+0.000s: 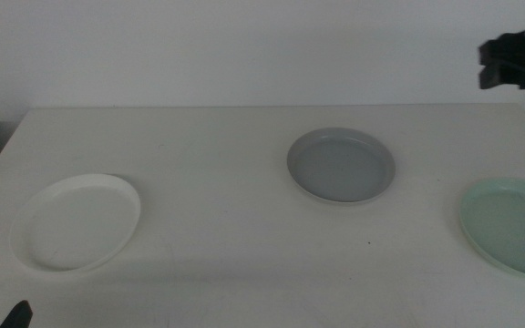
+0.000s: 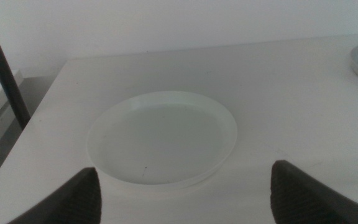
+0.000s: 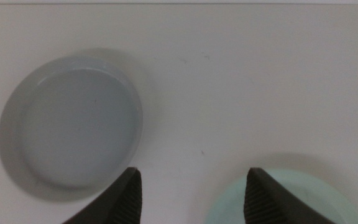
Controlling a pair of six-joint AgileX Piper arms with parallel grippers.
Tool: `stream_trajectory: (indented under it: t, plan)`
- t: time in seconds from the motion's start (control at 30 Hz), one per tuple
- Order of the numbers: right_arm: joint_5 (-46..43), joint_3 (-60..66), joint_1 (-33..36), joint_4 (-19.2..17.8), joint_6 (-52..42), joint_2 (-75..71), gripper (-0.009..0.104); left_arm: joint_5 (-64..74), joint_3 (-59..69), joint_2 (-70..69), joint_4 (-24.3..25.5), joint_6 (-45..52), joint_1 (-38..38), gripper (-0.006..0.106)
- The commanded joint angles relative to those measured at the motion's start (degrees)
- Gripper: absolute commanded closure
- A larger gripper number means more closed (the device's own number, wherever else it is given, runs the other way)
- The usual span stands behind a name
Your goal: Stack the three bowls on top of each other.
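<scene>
Nothing stacked yet; all three bowls lie apart on the table (image 1: pixel 244 182), none touching another. Nearest me, at about 8 o'clock in the middle view, the white bowl (image 1: pixel 77 221) sits flat near the table's left end. The left claw (image 1: pixel 15 316) waits low at the bottom edge, only a dark tip showing there; its wrist view has the white bowl (image 2: pixel 161 137) straight ahead of the jaws, which stand wide apart and released, nothing between them. At about 4 o'clock the mint green bowl (image 1: pixel 510 225) lies at the right edge, partly cut off by the frame. Further back, at roughly 1 o'clock from table centre, the grey bowl (image 1: pixel 341 165) rests flat. Farthest and highest, the right claw (image 1: pixel 516 62) hangs well above the table at 2 o'clock, over the far right corner. Its wrist view looks straight down: jaws released and empty, the mint green bowl (image 3: pixel 278 199) at the lower right, under and beyond the right jaw, the grey bowl (image 3: pixel 72 121) well off to one side. My reading: the right arm is the nearer one to both grey and mint, mint lying almost directly below it, so a straight descent onto that rim looks the shortest opening move. Bowls are round, so no axis to align, only which point of the rim to take.
</scene>
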Motion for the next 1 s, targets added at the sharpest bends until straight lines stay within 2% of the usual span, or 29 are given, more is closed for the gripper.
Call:
stream_trajectory:
  t: [0.0, 0.27, 0.5, 0.97]
  plan:
    - [-1.34, -6.65, 0.07, 1.06, 0.0, 2.82, 0.053, -4.44, -0.26, -0.75, 0.0, -0.84, 0.0, -0.004]
    - [1.22, -19.56, 0.07, 6.56, 0.0, 17.06, 0.053, -4.44, -0.26, -0.75, 0.0, -0.84, 0.0, -0.004]
    - [0.79, -22.12, 1.12, 11.74, 0.0, 25.29, 0.053, -4.44, -0.26, -0.75, 0.0, -0.84, 0.0, -0.004]
    - [0.86, -22.12, 5.42, 11.38, -0.43, 34.57, 0.053, -4.44, -0.26, -0.75, 0.0, -0.84, 0.0, -0.004]
